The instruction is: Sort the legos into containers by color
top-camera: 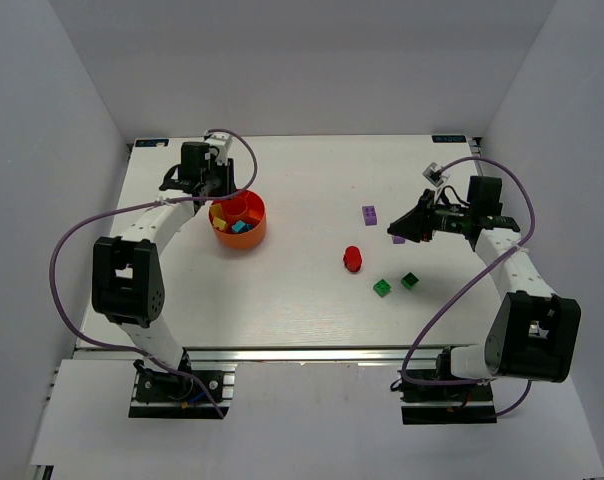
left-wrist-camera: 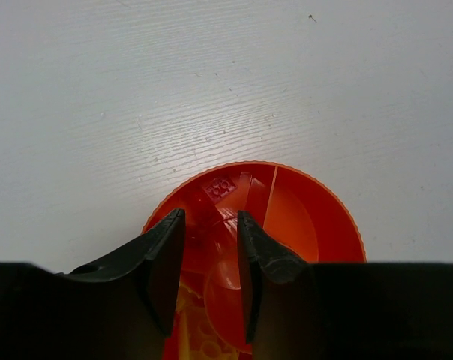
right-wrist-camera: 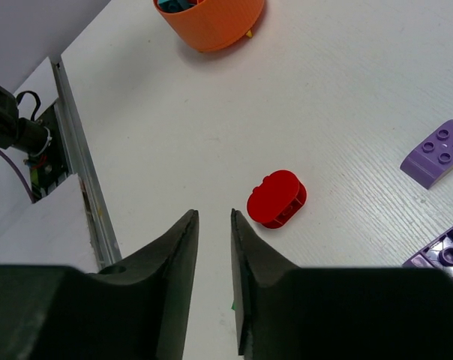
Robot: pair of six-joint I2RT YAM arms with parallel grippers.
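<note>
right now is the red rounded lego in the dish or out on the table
Out: the red rounded lego lies on the white table, well apart from the orange dish, with nothing gripping it.

Orange dish [top-camera: 250,240], red lego [top-camera: 353,259]

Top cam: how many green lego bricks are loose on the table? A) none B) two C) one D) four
B: one small green plastic brick and a second green brick lie close together on the white table, well to the right of the round orange dish.
</note>
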